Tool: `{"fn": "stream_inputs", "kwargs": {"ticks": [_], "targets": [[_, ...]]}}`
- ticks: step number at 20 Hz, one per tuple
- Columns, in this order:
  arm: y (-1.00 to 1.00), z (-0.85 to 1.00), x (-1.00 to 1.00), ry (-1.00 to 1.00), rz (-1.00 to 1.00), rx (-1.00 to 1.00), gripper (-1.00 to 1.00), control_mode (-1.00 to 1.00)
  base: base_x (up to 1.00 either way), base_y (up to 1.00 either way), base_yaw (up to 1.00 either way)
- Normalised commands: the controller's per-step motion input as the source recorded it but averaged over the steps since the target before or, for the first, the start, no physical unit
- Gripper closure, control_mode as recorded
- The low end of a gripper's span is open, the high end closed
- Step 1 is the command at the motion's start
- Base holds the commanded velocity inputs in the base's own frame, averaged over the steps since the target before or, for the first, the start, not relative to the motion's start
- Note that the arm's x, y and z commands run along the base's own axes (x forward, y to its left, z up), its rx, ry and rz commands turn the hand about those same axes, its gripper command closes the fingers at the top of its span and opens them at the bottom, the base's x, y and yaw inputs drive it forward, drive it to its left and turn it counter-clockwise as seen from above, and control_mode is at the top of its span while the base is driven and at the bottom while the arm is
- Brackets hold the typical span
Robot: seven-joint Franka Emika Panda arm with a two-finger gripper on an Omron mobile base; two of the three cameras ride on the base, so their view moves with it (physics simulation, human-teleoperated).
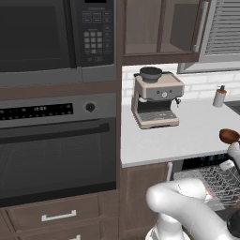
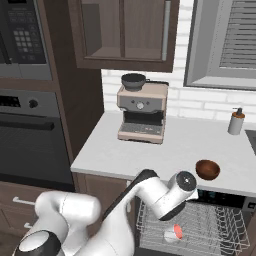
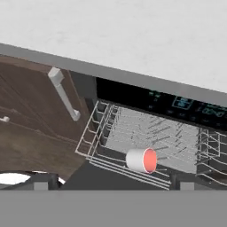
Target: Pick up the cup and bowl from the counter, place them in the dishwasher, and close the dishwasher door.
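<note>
The reddish-brown bowl (image 2: 207, 169) (image 1: 229, 136) stands upright on the pale counter (image 2: 150, 150) near its front edge, just above the dishwasher (image 3: 177, 104). The wire rack (image 3: 133, 133) is pulled out. In it the cup (image 3: 142, 160) (image 2: 173, 232), white with a red inside, lies on its side. The dishwasher door (image 3: 84, 177) lies folded down under the rack. My gripper (image 3: 113, 183) is open and holds nothing. It hangs in front of the rack, above and short of the cup, with the wrist (image 2: 176, 192) higher than the counter edge, left of the bowl.
A coffee machine (image 1: 155, 99) stands at the back of the counter and a soap dispenser (image 2: 235, 121) at the back right. The oven (image 1: 56, 150) and microwave (image 1: 47, 33) fill the wall to the left. A wooden cabinet with a bar handle (image 3: 64, 93) borders the dishwasher's left side.
</note>
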Motion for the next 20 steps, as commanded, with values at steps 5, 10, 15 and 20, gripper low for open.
{"fn": "stream_inputs", "kwargs": {"ticks": [5, 10, 15, 20], "targets": [[0.00, 0.67, 0.38, 0.00, -0.01, -0.16, -1.00, -1.00, 0.00, 0.00, 0.00], [-0.08, 0.03, 0.60, 0.05, -0.06, -0.07, -1.00, -1.00, 0.00, 0.00, 0.00], [-0.31, 0.00, 0.62, 0.10, -0.06, -0.01, -1.00, -1.00, 0.00, 0.00, 0.00], [-0.40, 0.02, 0.37, 0.13, -0.17, 0.00, -1.00, -1.00, 0.00, 0.00, 0.00]]}}
